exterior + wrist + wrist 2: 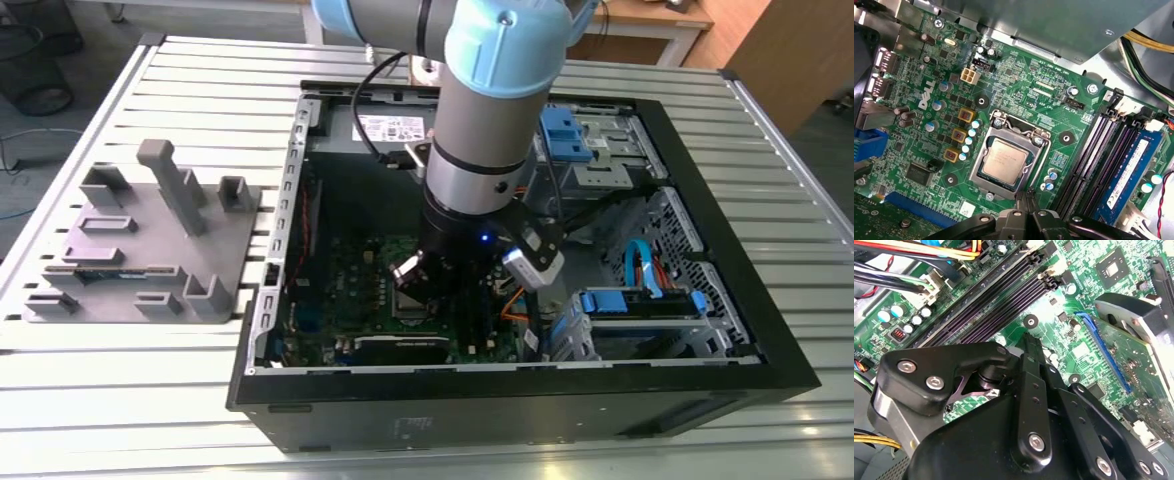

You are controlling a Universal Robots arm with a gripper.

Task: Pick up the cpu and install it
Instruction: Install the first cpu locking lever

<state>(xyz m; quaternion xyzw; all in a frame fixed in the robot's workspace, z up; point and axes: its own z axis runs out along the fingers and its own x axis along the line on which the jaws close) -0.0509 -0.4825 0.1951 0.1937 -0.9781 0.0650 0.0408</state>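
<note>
The cpu (1004,159), a small square chip with a silver-grey top, lies flat inside the metal socket frame (1030,132) on the green motherboard (1019,80). In the first wrist view my gripper (1027,196) hangs just beside the socket's edge, its black fingertips pressed together with nothing between them. In the second wrist view the gripper (1029,340) points down at the board next to the memory slots (989,305). In the exterior view the arm reaches down into the open computer case, with the gripper (430,292) low over the motherboard (350,268).
Long dark memory slots (1089,160) run beside the socket, one holding a blue-labelled stick (1128,172). An expansion card (1134,325) stands nearby. Cables (904,282) and blue drive cages (641,300) crowd the case. A grey fixture tray (147,250) lies on the table at the exterior view's left.
</note>
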